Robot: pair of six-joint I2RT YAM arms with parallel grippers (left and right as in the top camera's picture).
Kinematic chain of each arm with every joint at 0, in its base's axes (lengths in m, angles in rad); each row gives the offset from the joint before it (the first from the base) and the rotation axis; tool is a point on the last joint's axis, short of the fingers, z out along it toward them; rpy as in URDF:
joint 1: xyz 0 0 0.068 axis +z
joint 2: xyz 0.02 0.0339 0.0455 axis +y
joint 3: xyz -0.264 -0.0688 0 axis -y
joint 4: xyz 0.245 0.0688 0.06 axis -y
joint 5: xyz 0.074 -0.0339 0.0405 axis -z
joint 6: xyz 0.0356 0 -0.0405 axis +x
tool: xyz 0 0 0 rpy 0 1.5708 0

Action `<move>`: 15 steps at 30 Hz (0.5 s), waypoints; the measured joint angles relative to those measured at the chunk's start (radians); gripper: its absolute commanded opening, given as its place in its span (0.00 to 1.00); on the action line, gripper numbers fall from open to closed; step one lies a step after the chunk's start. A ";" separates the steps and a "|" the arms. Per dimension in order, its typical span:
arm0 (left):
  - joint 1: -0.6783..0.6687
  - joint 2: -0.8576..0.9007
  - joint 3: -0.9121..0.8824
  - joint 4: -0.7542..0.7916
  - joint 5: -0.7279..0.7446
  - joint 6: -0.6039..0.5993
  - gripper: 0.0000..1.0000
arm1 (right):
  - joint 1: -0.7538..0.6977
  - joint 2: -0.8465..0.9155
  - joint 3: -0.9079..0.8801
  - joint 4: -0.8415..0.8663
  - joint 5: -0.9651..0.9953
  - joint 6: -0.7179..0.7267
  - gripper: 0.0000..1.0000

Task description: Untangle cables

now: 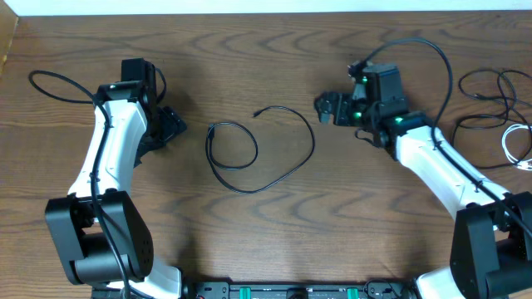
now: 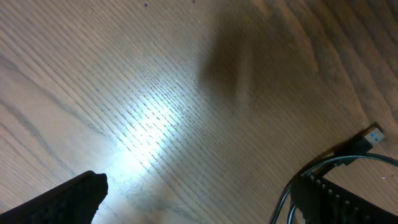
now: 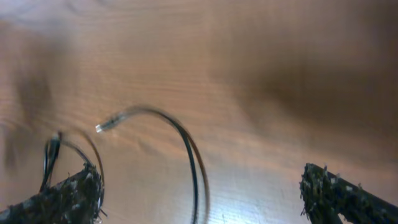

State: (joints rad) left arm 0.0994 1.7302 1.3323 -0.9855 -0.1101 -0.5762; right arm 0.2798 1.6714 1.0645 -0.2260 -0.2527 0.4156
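Note:
One black cable (image 1: 313, 141) lies loose in the middle of the table, curling into a loop at its left end, with a small plug at each end. My left gripper (image 1: 172, 124) stands open just left of that loop; in the left wrist view the gripper (image 2: 199, 202) has bare wood between its fingers, and the cable's plug (image 2: 371, 136) lies beyond the right finger. My right gripper (image 1: 327, 107) is open a little right of the cable. In the right wrist view the gripper (image 3: 199, 196) hangs over the cable (image 3: 189, 152), touching nothing.
A second black cable (image 1: 486, 90) and a white cable (image 1: 510, 143) lie tangled at the table's right edge, behind my right arm. Thick black robot wires arc off both arms. The table's far edge runs along the top.

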 measured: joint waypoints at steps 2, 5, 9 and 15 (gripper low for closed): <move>0.000 0.000 0.000 0.018 0.000 0.000 0.98 | -0.016 0.003 0.000 -0.071 -0.028 0.010 0.99; 0.000 0.000 0.000 0.071 0.007 0.000 0.98 | -0.019 0.006 0.000 -0.139 -0.058 0.014 0.99; 0.000 0.000 0.000 0.096 0.077 0.000 0.98 | -0.016 0.006 0.000 -0.167 -0.079 0.018 0.99; -0.005 0.000 -0.001 0.100 0.169 -0.003 0.08 | 0.021 0.007 0.000 -0.143 -0.092 0.029 0.99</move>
State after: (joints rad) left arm 0.0944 1.7302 1.3315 -0.8852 0.0593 -0.5797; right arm 0.3004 1.6783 1.0641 -0.3691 -0.3443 0.4450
